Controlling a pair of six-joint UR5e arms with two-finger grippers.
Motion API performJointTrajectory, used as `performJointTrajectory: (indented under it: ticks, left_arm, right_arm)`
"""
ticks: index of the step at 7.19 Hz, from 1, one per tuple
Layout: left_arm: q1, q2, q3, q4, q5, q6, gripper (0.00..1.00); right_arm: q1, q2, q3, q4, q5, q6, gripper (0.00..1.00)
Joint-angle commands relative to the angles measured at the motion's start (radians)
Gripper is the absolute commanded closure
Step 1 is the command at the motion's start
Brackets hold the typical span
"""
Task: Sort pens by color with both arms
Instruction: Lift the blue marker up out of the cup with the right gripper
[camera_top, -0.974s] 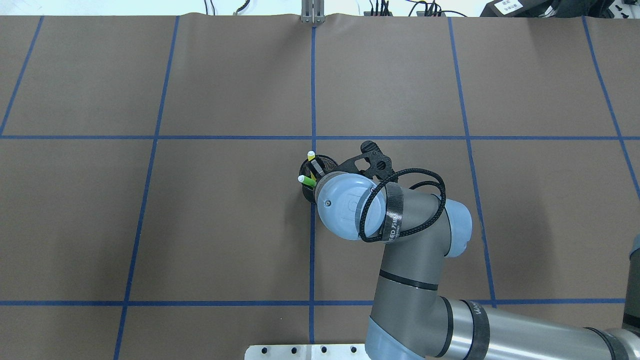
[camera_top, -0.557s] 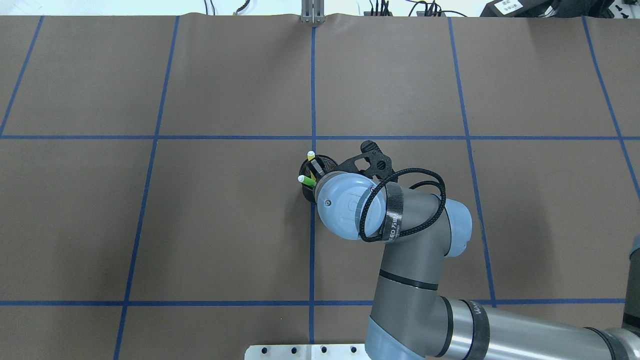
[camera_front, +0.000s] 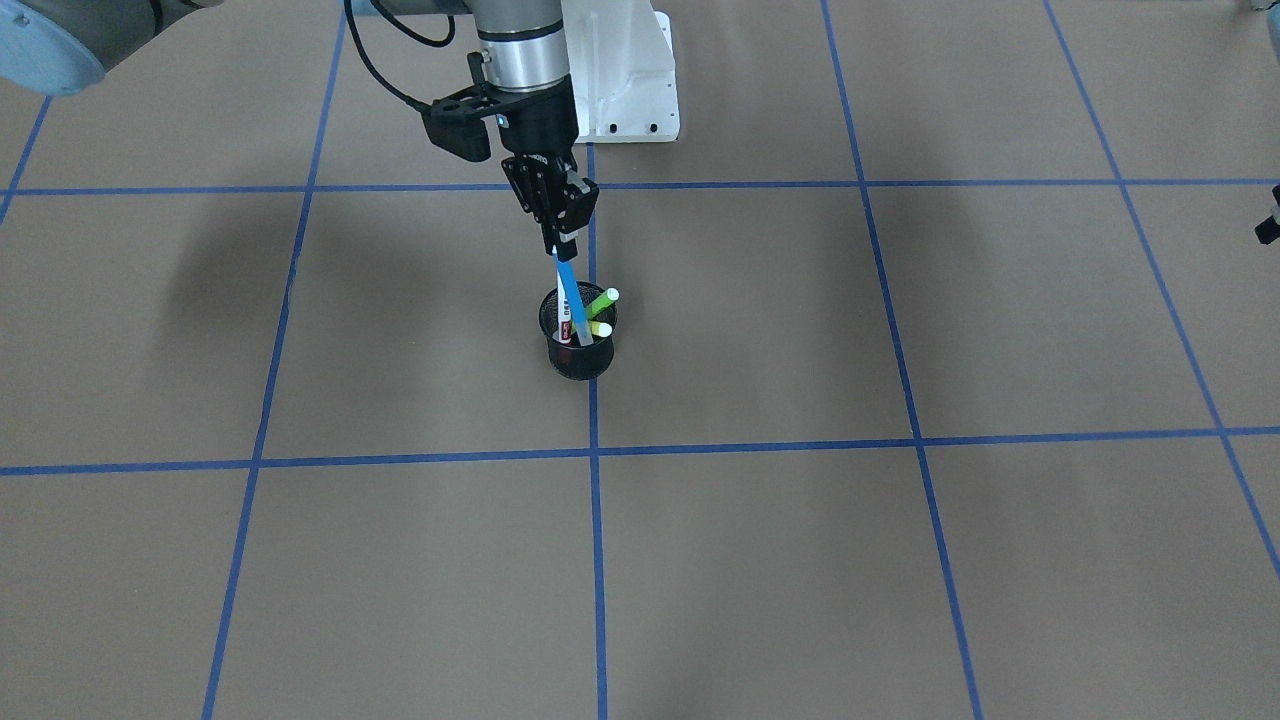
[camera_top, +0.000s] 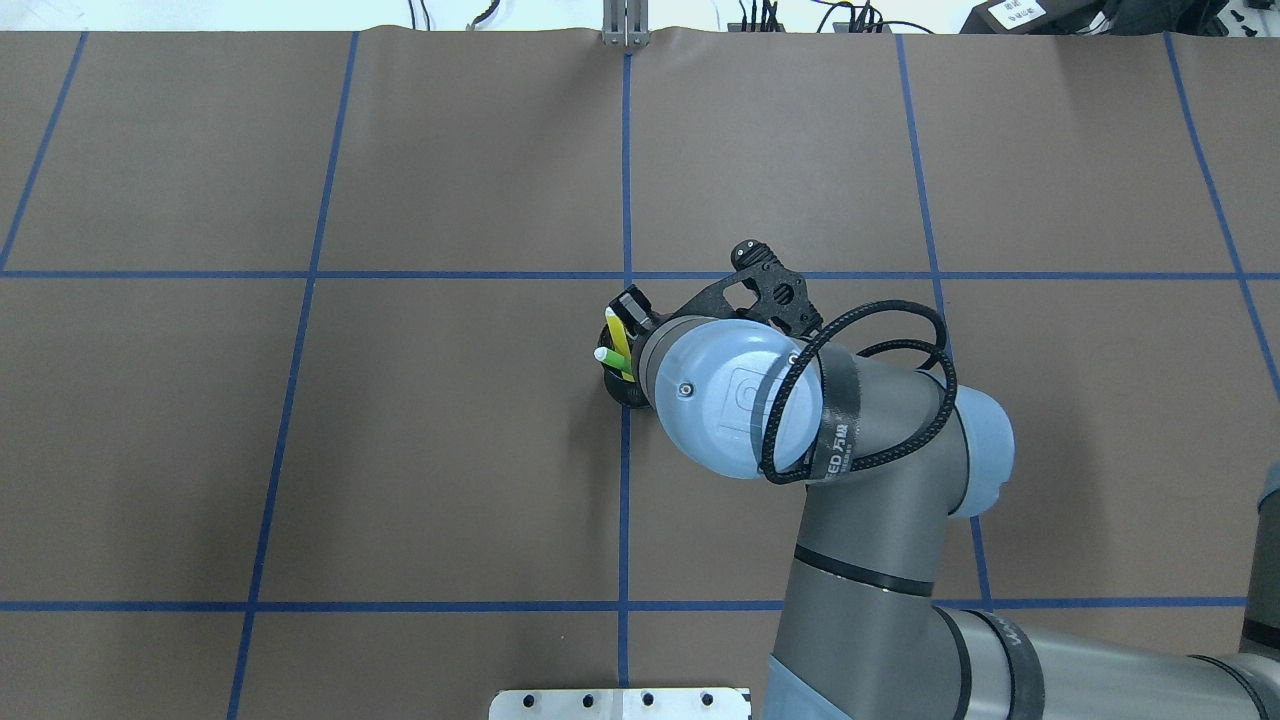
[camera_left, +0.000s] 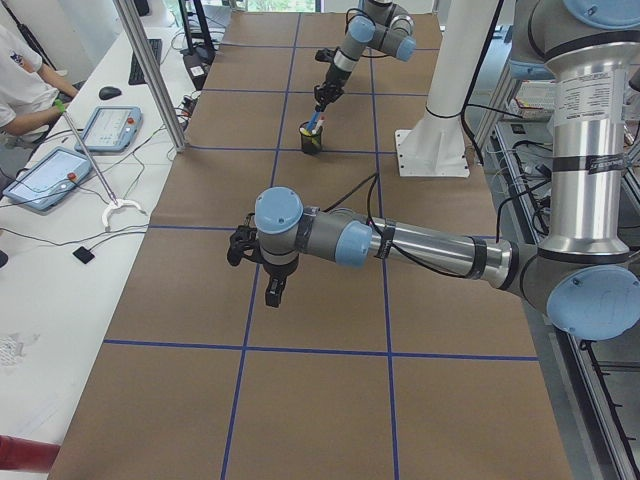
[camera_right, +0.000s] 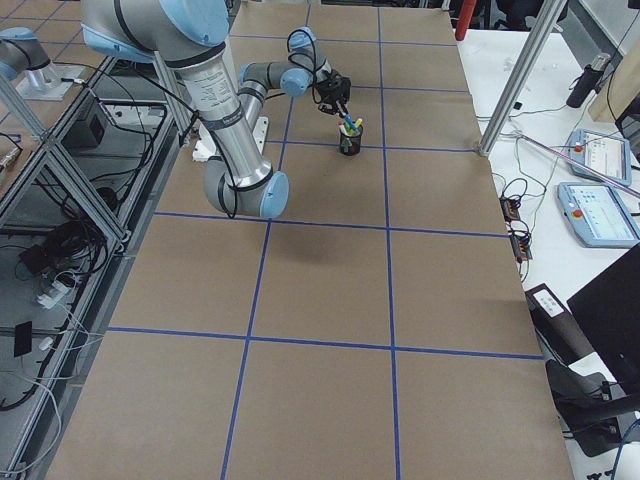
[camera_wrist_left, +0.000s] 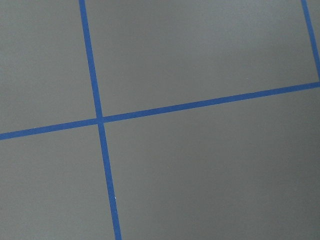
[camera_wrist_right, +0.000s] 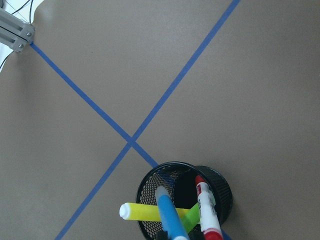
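Note:
A black mesh cup (camera_front: 578, 352) stands on the centre tape line. My right gripper (camera_front: 562, 246) hangs just above it, shut on the top of the blue pen (camera_front: 571, 300), whose lower end is still inside the cup's mouth. The lime green pen (camera_front: 603, 299), the yellow pen (camera_front: 600, 329) and the red-capped white pen (camera_front: 565, 327) lean in the cup. The right wrist view shows the blue pen (camera_wrist_right: 169, 216) between the yellow pen (camera_wrist_right: 147, 212) and the red-capped pen (camera_wrist_right: 205, 206). My left gripper (camera_left: 272, 291) hovers over bare table far from the cup; I cannot tell whether it is open.
Brown table cover (camera_top: 450, 470) is marked into squares by blue tape lines (camera_top: 626, 160). The white pedestal base (camera_front: 625, 90) stands behind the cup. In the left side view a person sits at a side bench with tablets (camera_left: 45, 178).
My right wrist has risen towards the overhead camera. The yellow pen in the cup now leans differently.

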Motion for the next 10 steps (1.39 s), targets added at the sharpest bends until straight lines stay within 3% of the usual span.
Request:
performJointTrajectory:
  ticks: [1, 3, 4, 6, 7, 8, 10]
  left_arm:
    - [0.000, 0.000, 0.000, 0.000, 0.000, 0.000, 0.00]
    - [0.000, 0.000, 0.000, 0.000, 0.000, 0.000, 0.00]
    - [0.000, 0.000, 0.000, 0.000, 0.000, 0.000, 0.00]
    - [0.000, 0.000, -0.002, 0.000, 0.000, 0.000, 0.00]
    - [0.000, 0.000, 0.000, 0.000, 0.000, 0.000, 0.00]
    - [0.000, 0.002, -0.003, -0.002, 0.000, 0.000, 0.00]
    - [0.000, 0.002, -0.005, -0.003, -0.017, 0.000, 0.00]
  right_arm:
    - [0.021, 0.011, 0.104, -0.100, -0.001, -0.036, 1.00]
    - [0.134, 0.009, 0.060, -0.088, 0.000, -0.084, 1.00]
    - [0.209, 0.011, -0.043, -0.015, 0.002, -0.139, 1.00]
    - [0.294, 0.020, -0.406, 0.372, 0.008, -0.147, 1.00]
    - [0.335, 0.093, -0.640, 0.556, 0.020, -0.145, 1.00]
    - [0.357, 0.138, -0.776, 0.614, 0.025, -0.148, 1.00]
    - [0.371, 0.149, -0.874, 0.680, 0.007, -0.152, 1.00]
